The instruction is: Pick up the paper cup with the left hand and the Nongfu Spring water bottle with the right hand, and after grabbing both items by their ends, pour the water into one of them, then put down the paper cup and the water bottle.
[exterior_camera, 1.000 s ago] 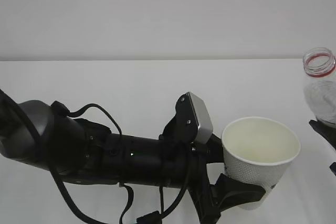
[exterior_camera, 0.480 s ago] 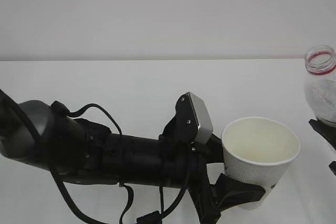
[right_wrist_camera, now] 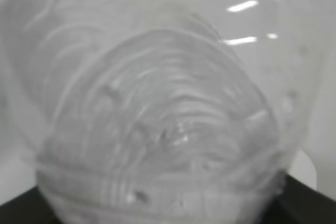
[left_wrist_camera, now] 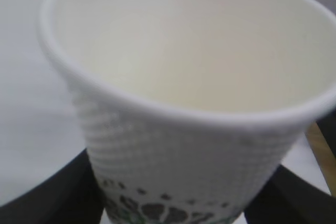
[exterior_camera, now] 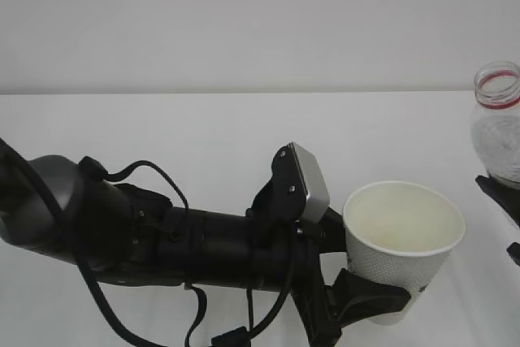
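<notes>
All I see besides is the white surface (exterior_camera: 203, 127), its far edge running straight across my view, with a plain pale grey wall (exterior_camera: 244, 22) rising directly behind it.

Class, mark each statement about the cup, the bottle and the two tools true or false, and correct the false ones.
1. The left tool grips the paper cup near its base. True.
2. The cup lies on its side. False: it is upright, mouth up.
3. The water bottle has its cap on. False: its mouth is open, showing only the red neck ring.
4. The bottle stands at the right edge of the exterior view, apart from the cup. True.
5. The cup is full to the brim. False: its cream inside wall shows well down.
</notes>
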Controlling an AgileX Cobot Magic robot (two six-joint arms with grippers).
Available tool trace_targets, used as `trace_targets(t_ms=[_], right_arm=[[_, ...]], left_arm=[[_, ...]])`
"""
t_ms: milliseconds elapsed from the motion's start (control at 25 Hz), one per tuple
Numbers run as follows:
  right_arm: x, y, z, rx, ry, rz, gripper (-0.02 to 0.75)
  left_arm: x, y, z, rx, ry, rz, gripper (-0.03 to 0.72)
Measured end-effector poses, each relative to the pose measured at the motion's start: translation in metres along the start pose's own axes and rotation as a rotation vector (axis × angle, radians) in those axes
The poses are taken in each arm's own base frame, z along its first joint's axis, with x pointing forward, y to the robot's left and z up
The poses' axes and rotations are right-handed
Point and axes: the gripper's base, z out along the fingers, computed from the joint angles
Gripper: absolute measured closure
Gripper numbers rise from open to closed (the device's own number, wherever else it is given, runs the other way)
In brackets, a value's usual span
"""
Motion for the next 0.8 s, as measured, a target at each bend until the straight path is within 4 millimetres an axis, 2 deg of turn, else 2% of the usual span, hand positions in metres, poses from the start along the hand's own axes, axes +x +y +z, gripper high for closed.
trace_targets(t_ms=[800], right_arm=[[-0.0005,0.0002,0.0,-0.001,-0.005,-0.281,0.253]], left_arm=[[0.0018,-0.0035,-0.0001,0.039,0.019,0.03,0.172]])
